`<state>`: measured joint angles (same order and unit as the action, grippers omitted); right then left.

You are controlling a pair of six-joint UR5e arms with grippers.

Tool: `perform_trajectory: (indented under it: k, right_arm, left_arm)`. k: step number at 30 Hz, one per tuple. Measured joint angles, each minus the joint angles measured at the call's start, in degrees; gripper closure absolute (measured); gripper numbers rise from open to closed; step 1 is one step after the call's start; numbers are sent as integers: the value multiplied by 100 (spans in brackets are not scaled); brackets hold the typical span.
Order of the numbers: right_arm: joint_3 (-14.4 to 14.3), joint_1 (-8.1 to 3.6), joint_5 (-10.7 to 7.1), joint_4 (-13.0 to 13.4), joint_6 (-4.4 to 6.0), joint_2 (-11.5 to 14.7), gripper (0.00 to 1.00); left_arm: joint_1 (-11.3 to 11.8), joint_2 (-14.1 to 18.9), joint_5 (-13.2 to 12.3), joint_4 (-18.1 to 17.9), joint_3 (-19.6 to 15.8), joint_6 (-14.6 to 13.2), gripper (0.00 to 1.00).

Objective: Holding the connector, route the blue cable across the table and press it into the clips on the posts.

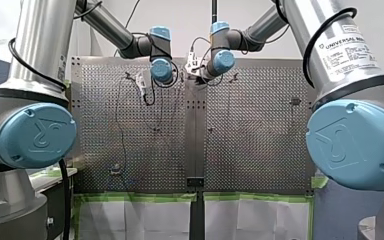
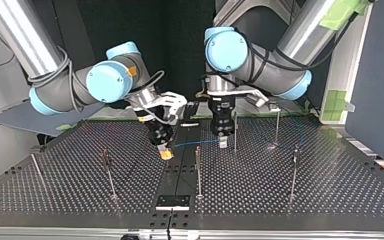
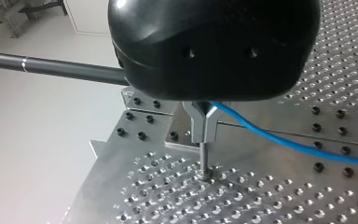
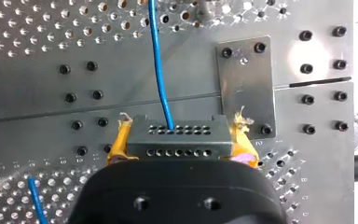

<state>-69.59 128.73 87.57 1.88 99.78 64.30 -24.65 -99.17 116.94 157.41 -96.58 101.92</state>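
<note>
Two arms: both reach in to the middle of the perforated table (image 2: 290,200), and their grippers hang low over it, near each other.
My right gripper (image 4: 181,148): its yellow pads (image 4: 119,140) are closed on the connector (image 4: 177,135), one pad on each short end. The edges of the pads look frayed.
Connector: a grey block with two rows of small holes. It is held low over the seam between the two table halves, near a small metal plate (image 4: 244,86) that is screwed down. I cannot tell if it touches the table.
Blue cable (image 4: 157,60): it comes out of one hole in the connector and goes straight ahead, away from my right gripper. In the top view it runs almost level from my right gripper to my left gripper. After that a thin blue line goes on toward the top view's right. Another short piece of blue lies on the table beside my right gripper.
My left gripper (image 3: 204,135): its metal fingers are pressed together on the blue cable, which leaves them to one side.
Posts: one of the posts (image 3: 204,161) stands just under the left fingertips. The others stand well apart over the table.
Clips: too small to read.
</note>
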Motion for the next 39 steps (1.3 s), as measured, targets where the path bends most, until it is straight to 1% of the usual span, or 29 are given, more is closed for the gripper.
perform_trajectory:
  k: [3,6,10,14,18,22,27,30,33,36,39]
  right_arm:
    - [6,-12,-56,4,14,7,100]
    - [16,-39,-150,11,81,8,100]
    - [25,-87,-323,30,181,9,100]
    - [63,-148,-491,39,251,9,100]
    - [123,-212,-582,40,310,8,100]
    - [166,-289,-663,39,356,4,100]
    - [179,-374,-700,41,366,2,100]
    - [179,-416,-701,45,368,1,100]
    - [179,-434,-699,49,368,1,100]
    - [180,-447,-699,57,369,-2,100]
    - [195,-516,-720,90,369,-7,100]
  left_arm:
    - [21,-14,-81,-101,1,-2,99]
    - [75,-55,-206,-205,12,1,99]
    - [170,-77,-390,-300,22,3,99]
    - [273,-80,-571,-322,49,3,99]
    - [434,-100,-763,-307,65,3,99]
    - [516,-181,-936,-289,103,3,99]
    - [560,-361,-1028,-345,163,9,99]
    - [603,-394,-1077,-448,177,31,99]
    - [658,-410,-1125,-518,208,64,99]
    - [727,-465,-1191,-525,289,83,99]
    - [777,-575,-1282,-486,413,87,99]
